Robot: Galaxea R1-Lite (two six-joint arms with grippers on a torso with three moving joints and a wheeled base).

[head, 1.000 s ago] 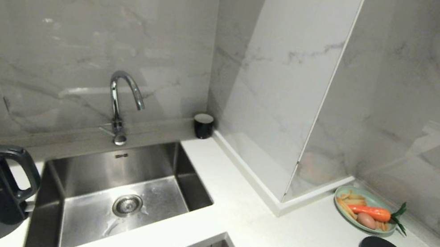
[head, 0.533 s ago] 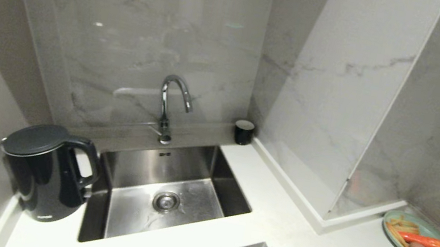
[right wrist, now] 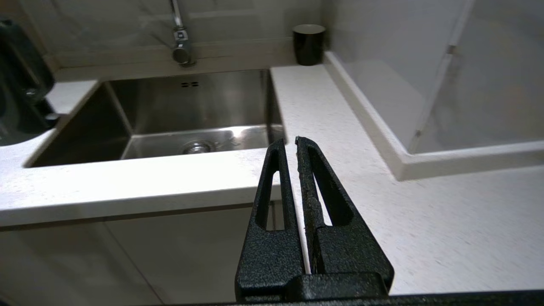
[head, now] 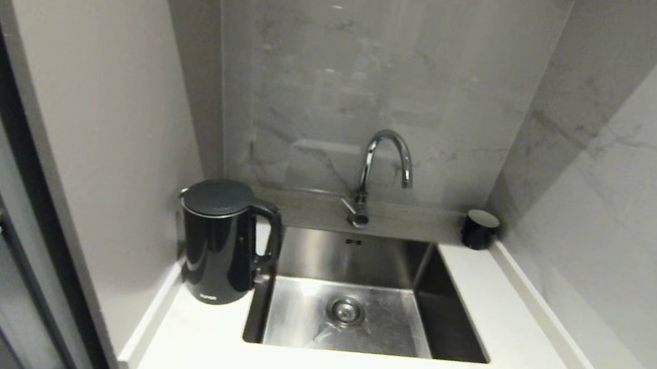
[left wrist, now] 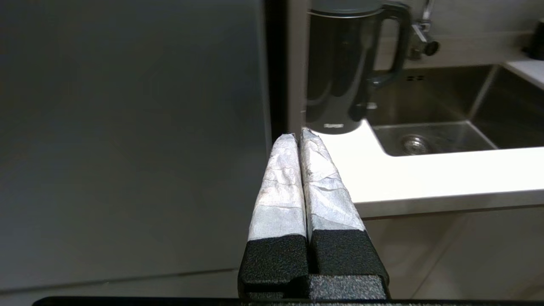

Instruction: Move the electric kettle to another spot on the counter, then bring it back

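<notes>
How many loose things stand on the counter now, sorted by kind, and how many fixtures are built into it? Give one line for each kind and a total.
Kettle: 1, the electric kettle, left of the sink
Cup: 1, the small black cup, back corner
Sink: 1, the steel sink
Tap: 1, the chrome tap
Total: 4
</notes>
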